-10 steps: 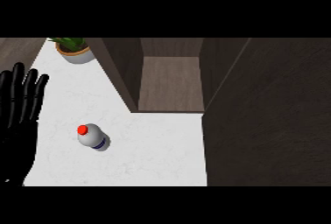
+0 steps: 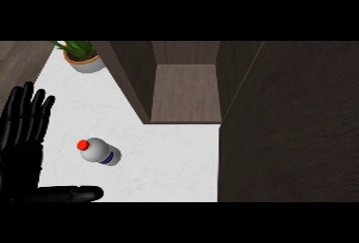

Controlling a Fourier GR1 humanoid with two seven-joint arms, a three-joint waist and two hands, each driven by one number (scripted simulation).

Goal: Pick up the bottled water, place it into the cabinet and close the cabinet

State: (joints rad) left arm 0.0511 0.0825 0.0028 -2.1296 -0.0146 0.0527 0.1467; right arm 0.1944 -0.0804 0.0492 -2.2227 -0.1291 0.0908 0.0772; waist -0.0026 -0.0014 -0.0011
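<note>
While you look down from the head view, the bottled water (image 2: pixel 99 151) stands on the white desk (image 2: pixel 168 161), just right of the left robot hand (image 2: pixel 21 142) and apart from it. That robot hand rests at the left edge, fingers straight and spread wide, thumb pointing right nearer you. Far right, the cabinet (image 2: pixel 184 90) stands open. A potted plant (image 2: pixel 82 57) sits far left.

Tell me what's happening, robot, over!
Left hand open at left edge, holding nothing; right hand out of view. Water bottle on counter, untouched. Cabinet open, nothing between.
</note>
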